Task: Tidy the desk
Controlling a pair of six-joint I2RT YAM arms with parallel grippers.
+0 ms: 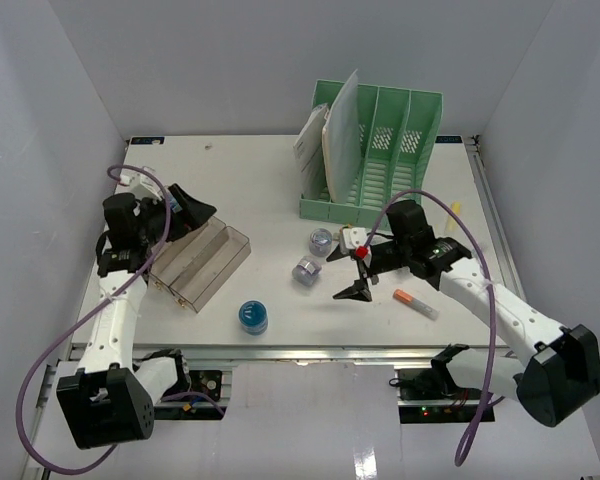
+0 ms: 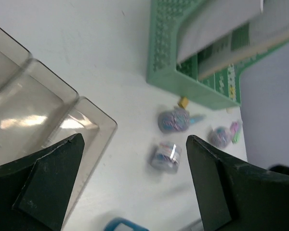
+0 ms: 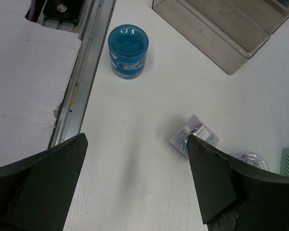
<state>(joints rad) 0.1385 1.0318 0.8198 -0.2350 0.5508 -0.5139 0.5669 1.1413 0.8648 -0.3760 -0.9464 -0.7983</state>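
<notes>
You can't read the labels on the blue jar [image 3: 128,50] or the small clear box [image 3: 195,134]; both are too small. Your table [image 1: 270,180] is a flat white top with a metal rail along its near edge, lying under both arms. The left gripper [image 2: 135,138] and right gripper [image 3: 137,138] gape wide and hold nothing. The clear tray [image 2: 48,110] is cut off in the left wrist view.

Top cam: high behind the arm bases [image 1: 105,405], looking down on the whole table [image 1: 260,170]. Left wrist cam: well above the table, facing the green file rack [image 2: 164,48]. Right wrist cam: just in front of the rack, looking down toward the near rail [image 3: 84,72]. All three share the clear tray [image 1: 200,262].
</notes>
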